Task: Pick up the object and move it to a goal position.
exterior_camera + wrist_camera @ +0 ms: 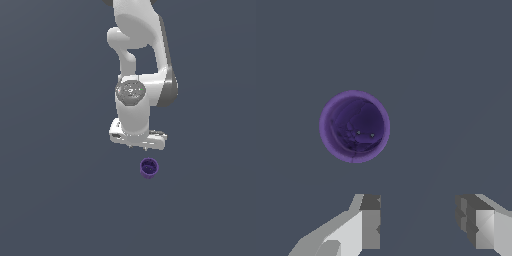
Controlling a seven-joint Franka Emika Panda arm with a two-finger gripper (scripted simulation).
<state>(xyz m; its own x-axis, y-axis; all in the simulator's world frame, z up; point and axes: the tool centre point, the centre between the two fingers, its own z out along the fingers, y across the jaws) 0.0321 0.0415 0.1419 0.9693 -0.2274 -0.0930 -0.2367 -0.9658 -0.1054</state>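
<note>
In the exterior view, the white arm (pixel 137 55) came down from the top edge, a little to the right of the middle, and its wrist pointed straight down at the flat grey-blue surface (pixel 50 200). The pincer (pixel 138 145) hung under the broad white hand, and from this side only its short tips showed below the hand's lower edge. Just below and slightly toward the exterior view's right of it, the purple cup (pixel 148 168) stood upright on the surface, with its hollow top facing up. A small gap of bare surface lay between the cup and the pincer, so they were apart and not touching.

In the wrist view, the purple cup (pixel 354 126) was seen from above as a round purple ring with a darker hollow inside. The 2 fingers (pixel 370 222) of the pincer (pixel 418 220) appeared at the edge of this picture, with a wide stretch of grey surface (pixel 456 75) between them. The pincer was spread wide and held nothing. The cup was not between the fingers; it lay ahead of them and nearer to 1 finger than to the other.
</note>
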